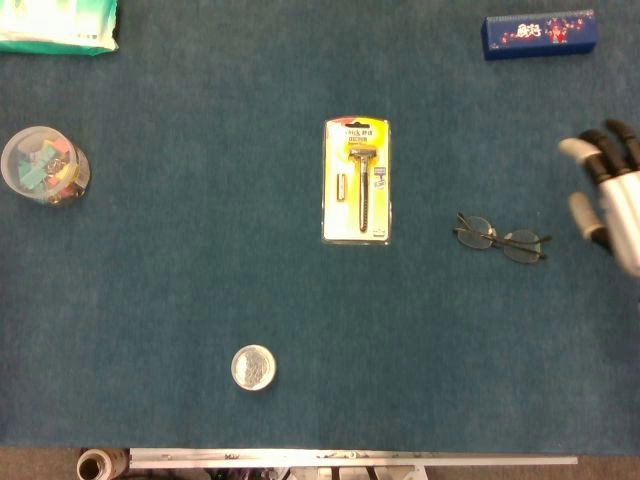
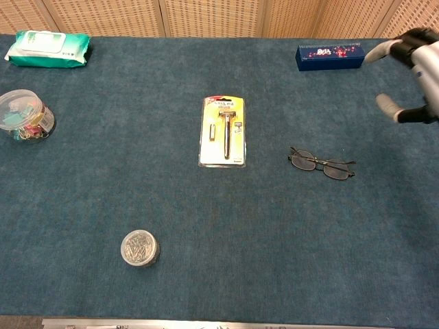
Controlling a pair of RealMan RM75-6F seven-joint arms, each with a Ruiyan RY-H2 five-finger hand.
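Thin wire-framed glasses (image 1: 500, 237) lie on blue felt. My right hand (image 1: 612, 190) hangs beside them, fingers spread, holding nothing

Bare blue table (image 1: 200, 280) surrounds the glasses (image 1: 500, 238) on every side; the razor pack (image 1: 357, 181) lies well left, the blue box (image 1: 540, 34) far behind.

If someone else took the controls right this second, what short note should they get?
Right hand: open, holding nothing, at the table's right edge, apart from the glasses.
Left hand: not in either view.
Glasses: lying folded on the blue cloth, right of the packaged razor.
Done: nothing lifted; the glasses lie flat on the cloth.
Left: the hand touches nothing, so any grasp has yet to be made.
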